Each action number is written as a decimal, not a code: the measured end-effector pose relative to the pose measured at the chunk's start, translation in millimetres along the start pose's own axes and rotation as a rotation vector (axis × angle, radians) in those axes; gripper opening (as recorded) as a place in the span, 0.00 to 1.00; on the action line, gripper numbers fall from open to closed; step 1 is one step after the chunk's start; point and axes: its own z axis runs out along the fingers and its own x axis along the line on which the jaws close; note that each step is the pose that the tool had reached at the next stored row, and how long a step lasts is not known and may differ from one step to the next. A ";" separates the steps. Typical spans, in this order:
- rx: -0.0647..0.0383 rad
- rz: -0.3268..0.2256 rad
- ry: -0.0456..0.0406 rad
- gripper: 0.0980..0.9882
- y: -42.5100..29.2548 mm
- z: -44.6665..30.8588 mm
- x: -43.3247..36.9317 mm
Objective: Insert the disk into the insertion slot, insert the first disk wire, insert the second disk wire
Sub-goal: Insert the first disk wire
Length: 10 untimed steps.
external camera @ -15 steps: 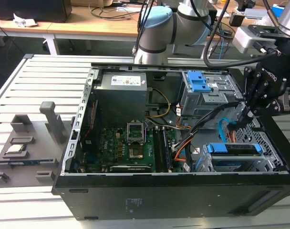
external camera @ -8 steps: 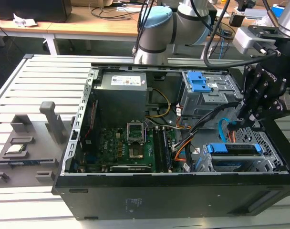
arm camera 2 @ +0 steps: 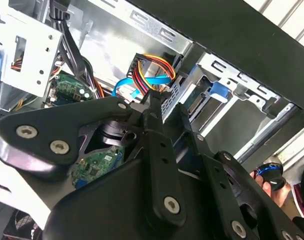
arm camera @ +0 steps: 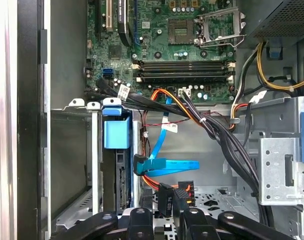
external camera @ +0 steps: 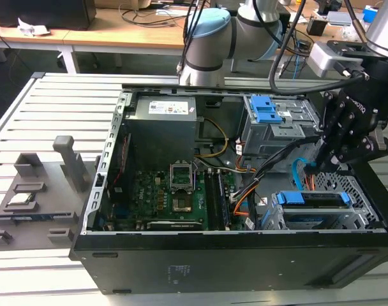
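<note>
Gripper [arm camera: 166,220] is pinched tight on a disk wire [arm camera: 167,197] (black plug, red, orange and yellow leads), close to the disk [external camera: 312,198]. The disk has a bright blue carrier and sits inside the perforated silver insertion slot [external camera: 357,220], in a corner of the computer case [external camera: 245,268]. A flat blue cable [arm camera: 169,164] lies nearby.
</note>
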 end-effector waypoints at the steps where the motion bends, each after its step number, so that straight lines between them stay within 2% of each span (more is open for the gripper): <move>1: 0.000 0.000 0.0004 0.23 0.2 1.8 -0.1; 6: 0.000 0.000 0.0025 0.23 0.3 3.6 -0.2; 7: 0.000 0.000 0.0029 0.21 0.4 3.6 -0.2; 8: 0.000 0.000 0.0033 0.08 0.3 3.6 -0.2; 10: 0.000 0.000 0.0042 0.08 0.3 3.6 -0.1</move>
